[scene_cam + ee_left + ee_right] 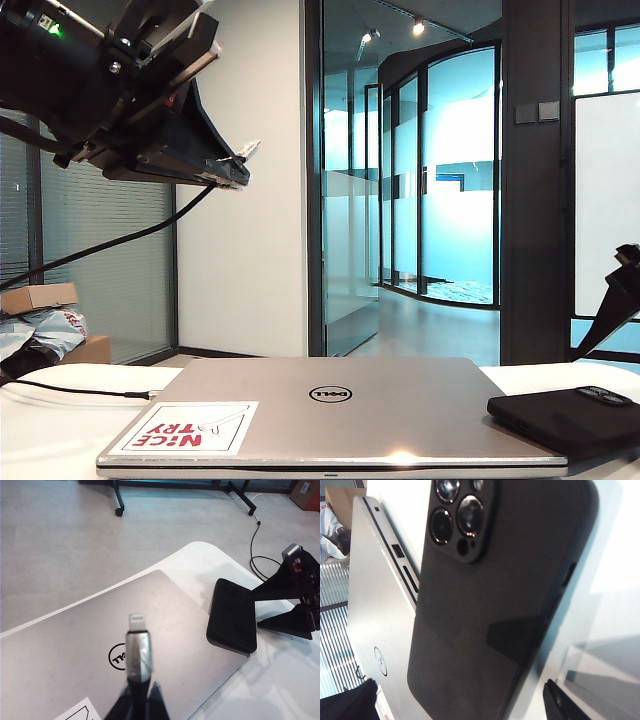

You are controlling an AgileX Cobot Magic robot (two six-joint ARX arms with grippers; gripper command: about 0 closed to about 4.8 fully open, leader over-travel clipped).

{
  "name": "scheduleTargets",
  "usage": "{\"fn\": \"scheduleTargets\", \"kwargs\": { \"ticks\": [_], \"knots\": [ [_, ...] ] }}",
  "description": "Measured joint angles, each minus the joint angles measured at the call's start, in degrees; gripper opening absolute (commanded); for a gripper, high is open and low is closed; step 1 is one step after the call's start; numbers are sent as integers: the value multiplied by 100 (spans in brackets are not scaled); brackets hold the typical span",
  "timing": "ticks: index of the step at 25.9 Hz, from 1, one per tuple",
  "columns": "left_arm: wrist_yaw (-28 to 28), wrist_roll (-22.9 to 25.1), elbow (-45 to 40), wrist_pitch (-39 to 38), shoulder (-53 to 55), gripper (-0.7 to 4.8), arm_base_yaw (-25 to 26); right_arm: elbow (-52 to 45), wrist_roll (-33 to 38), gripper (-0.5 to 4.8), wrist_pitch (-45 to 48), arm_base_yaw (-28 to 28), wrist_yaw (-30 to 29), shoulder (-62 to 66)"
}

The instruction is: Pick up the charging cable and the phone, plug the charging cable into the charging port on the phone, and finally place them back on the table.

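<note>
Left claw (136,700) raised, clamping charging cable (138,647); right claw (460,700) spread, straddling phone (495,605).

A closed silver Dell laptop (330,415) lies flat in the foreground, its round black logo (330,394) centred on the lid. A white sticker with red lettering (185,428) sits on the lid's near left corner (the letters read upside down in the exterior view). Ports show along the laptop's side edge (402,562) in the right wrist view. At far left, a brown cardboard box (38,296) rests above crumpled bags (40,335). Behind stand glass partitions (440,170) and a grey floor (65,545).
</note>
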Motion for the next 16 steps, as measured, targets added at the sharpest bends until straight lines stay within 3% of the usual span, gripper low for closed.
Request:
{"fn": "scheduleTargets", "kwargs": {
  "ticks": [7, 16],
  "knots": [
    [2, 0, 0, 0, 0, -6, 0, 7, 573, 479, 857, 0, -138, 579],
    [2, 0, 0, 0, 0, -6, 0, 37, 647, 479, 1475, 0, -238, 964]
  ]
}}
